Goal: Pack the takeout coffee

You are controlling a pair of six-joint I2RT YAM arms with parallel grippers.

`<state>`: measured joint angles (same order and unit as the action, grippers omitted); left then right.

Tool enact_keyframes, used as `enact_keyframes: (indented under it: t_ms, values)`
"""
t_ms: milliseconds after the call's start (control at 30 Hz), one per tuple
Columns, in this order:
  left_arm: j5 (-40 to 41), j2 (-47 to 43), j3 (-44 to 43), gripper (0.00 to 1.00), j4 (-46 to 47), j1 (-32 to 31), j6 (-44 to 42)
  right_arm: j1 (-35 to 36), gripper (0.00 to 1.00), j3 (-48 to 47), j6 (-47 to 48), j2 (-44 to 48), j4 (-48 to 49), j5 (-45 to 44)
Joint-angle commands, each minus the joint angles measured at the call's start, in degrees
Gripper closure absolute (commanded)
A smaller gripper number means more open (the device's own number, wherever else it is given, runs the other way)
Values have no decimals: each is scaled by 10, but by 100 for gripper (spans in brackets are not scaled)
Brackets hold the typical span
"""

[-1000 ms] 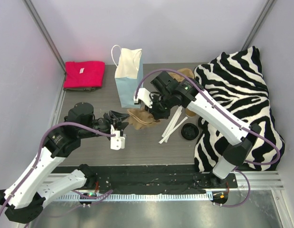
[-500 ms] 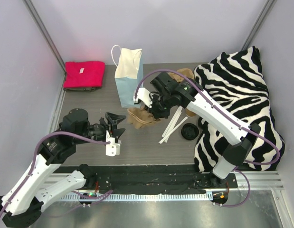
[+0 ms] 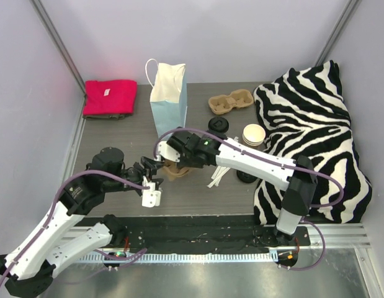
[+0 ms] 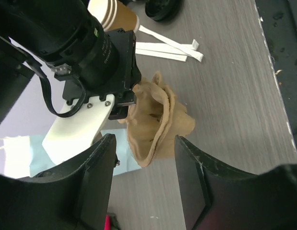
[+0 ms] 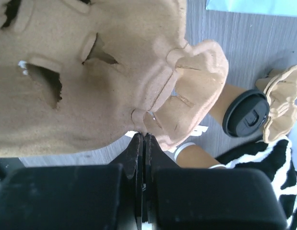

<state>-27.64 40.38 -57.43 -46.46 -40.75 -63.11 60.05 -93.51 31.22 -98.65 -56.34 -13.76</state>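
The takeout coffee [image 3: 218, 124], a tan cup with a black lid [image 5: 246, 113], stands at the back of the table, behind both grippers. My right gripper [image 3: 174, 162] is shut on the thin edge of a brown pulp cup carrier [image 5: 90, 72], holding it tilted over the table's middle [image 3: 177, 170]. In the left wrist view the carrier [image 4: 158, 120] hangs just beyond my left gripper [image 4: 143, 187], which is open with nothing between its fingers. Seen from above, my left gripper [image 3: 149, 169] sits close to the carrier's left side.
A light blue paper bag [image 3: 167, 102] stands upright behind the carrier. A second pulp carrier [image 3: 230, 100] lies at the back, a stack of unlidded tan cups [image 3: 254, 134] beside the zebra cloth [image 3: 316, 143]. White strips [image 3: 219, 176], a loose black lid [image 3: 246, 177] and a red cloth [image 3: 109, 97] lie around.
My right arm swung down and left with the carrier, uncovering the lidded cup, the open cups and the second carrier. My left gripper opened wider, drew back, then came up to the carrier.
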Motion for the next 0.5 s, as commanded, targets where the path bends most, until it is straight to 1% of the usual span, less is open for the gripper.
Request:
enact_keyframes:
  t_ms: [0,100,200,333,467]
  values:
    - [0,-32,20,44,-5,1,20,11,99,-27,-23,-16,24,-70]
    - [2,-57,42,43,-14,0,21,11,99,-40,-35,-24,11,-65]
    - [2,-72,62,41,-21,0,31,11,99,-34,-41,-18,13,-55]
    - [-4,-98,83,35,-31,0,47,7,99,-29,-52,-3,13,-44]
    - [5,-129,103,33,-33,0,72,-39,99,-67,-47,11,7,-16]
